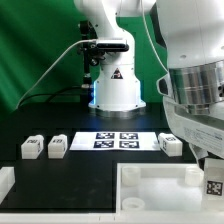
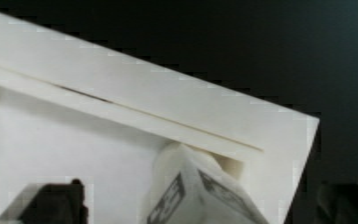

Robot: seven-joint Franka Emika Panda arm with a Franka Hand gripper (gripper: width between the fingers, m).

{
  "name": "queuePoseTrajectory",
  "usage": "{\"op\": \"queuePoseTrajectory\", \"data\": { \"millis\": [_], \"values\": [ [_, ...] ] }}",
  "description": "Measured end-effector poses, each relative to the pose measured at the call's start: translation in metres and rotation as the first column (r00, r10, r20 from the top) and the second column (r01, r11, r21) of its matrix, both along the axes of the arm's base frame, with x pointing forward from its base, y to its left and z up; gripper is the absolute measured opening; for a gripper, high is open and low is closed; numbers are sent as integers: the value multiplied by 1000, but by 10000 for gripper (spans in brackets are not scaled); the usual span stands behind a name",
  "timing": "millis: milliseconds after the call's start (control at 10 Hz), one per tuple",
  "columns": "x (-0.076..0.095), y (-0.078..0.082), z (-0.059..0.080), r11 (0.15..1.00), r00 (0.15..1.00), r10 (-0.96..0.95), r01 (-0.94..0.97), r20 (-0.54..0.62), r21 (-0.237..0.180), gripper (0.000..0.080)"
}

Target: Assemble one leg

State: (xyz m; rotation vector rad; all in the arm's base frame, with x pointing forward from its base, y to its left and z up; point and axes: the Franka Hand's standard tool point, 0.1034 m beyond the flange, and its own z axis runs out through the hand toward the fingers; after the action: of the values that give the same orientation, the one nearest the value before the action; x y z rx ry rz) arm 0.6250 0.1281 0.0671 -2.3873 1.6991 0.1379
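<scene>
One leg [image 1: 213,185], a small white block with a black-and-white tag, stands at the near corner of the large white tray-like part [image 1: 150,190] on the exterior view's right. My gripper [image 1: 213,176] hangs right over it. In the wrist view the same leg [image 2: 202,190] sits between my dark fingertips [image 2: 51,205], with a gap showing on each side, so the jaws are open around it. Whether the leg is seated in a corner recess is hidden. Three more legs lie on the black table: two [image 1: 30,148] [image 1: 57,147] at the left and one [image 1: 170,144] at the right.
The marker board [image 1: 118,140] lies mid-table between the loose legs. The robot base [image 1: 115,90] stands behind it before a green backdrop. A white block [image 1: 5,182] shows at the exterior view's left edge. The tray-like part [image 2: 123,110] fills most of the wrist view.
</scene>
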Motion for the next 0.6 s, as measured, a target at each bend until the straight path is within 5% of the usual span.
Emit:
{"op": "queuePoseTrajectory", "data": {
  "millis": [600],
  "values": [
    [0, 0, 0, 1000, 1000, 1, -1, 0, 0, 649]
  ]
}}
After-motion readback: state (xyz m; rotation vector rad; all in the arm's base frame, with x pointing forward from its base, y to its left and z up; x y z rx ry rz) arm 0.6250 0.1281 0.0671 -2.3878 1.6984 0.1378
